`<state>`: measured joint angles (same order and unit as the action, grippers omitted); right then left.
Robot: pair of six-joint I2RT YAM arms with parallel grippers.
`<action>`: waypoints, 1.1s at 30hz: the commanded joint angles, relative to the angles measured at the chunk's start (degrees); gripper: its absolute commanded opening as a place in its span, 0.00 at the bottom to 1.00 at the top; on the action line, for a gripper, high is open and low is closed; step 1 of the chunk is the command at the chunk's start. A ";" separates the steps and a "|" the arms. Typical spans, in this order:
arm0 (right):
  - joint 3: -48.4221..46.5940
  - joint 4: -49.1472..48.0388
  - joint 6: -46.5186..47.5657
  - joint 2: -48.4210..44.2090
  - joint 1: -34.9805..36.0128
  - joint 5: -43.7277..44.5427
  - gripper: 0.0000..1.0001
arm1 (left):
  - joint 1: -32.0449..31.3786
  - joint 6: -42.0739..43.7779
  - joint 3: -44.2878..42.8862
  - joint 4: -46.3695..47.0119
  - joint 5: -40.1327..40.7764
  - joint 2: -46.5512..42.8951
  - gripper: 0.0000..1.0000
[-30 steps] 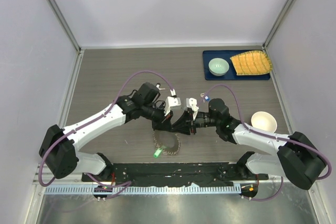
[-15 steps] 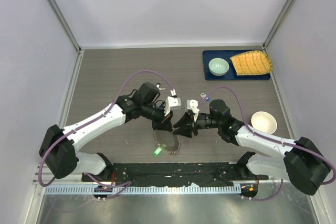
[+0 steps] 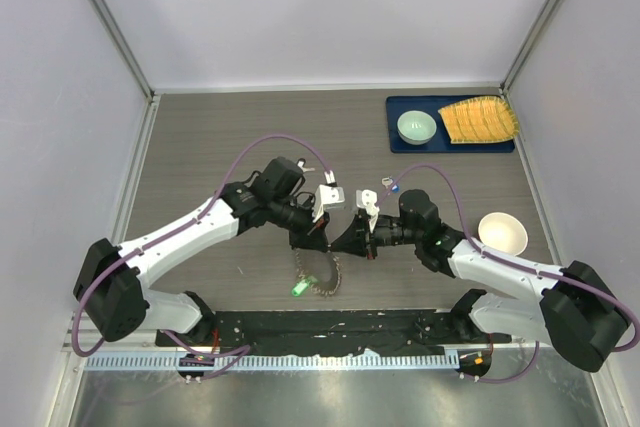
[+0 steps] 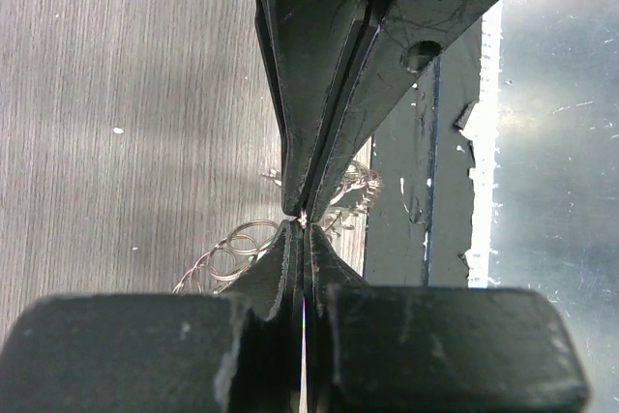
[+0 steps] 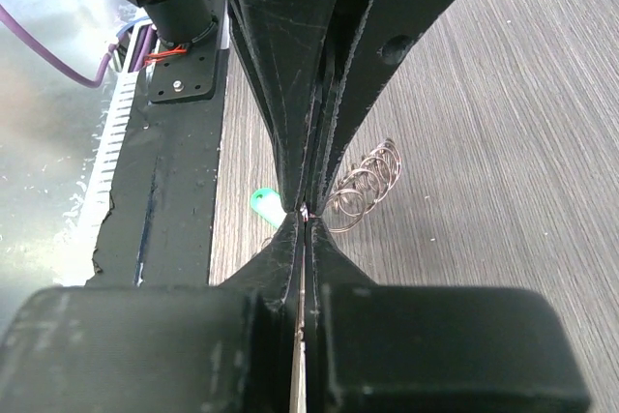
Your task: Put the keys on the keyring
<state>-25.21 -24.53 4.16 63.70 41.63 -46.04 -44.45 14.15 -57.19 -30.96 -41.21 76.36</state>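
Observation:
The keyring [image 3: 321, 274] is a thin bristly wire loop that hangs from the two gripper tips down to the table. The green key [image 3: 299, 290] lies at its lower left end. My left gripper [image 3: 322, 238] and right gripper [image 3: 342, 241] meet tip to tip above it, both shut on the ring's wire. In the left wrist view my tips [image 4: 303, 222] pinch a shiny bit, with small rings [image 4: 235, 245] behind. In the right wrist view my tips [image 5: 306, 212] pinch the same spot, next to the green key [image 5: 262, 204] and rings [image 5: 367, 184]. The blue key [image 3: 396, 187] lies behind my right wrist.
A blue tray [image 3: 401, 106] at the back right holds a green bowl [image 3: 416, 127] and a yellow ridged piece [image 3: 479, 120]. A white bowl [image 3: 502, 232] stands by my right arm. A black base strip [image 3: 330, 325] runs along the near edge.
Both grippers stay tip to tip and have hardly moved. The keyring and the green key have barely moved.

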 commanded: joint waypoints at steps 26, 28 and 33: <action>4.29 -25.65 -16.03 -2.70 -0.40 5.52 0.01 | 0.41 -30.32 37.32 67.42 19.85 -24.59 0.50; 4.64 -26.87 -17.25 -2.79 -0.32 6.22 0.01 | 0.41 -31.11 38.99 74.07 20.11 -24.06 0.50; 5.79 -29.43 -19.02 -2.79 -0.40 8.60 0.01 | 0.41 -32.61 41.81 81.75 18.72 -23.71 0.49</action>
<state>-20.21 -46.83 -12.51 61.49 41.15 -39.62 -44.12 -16.60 -16.05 36.93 -21.98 52.66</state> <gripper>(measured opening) 0.035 0.496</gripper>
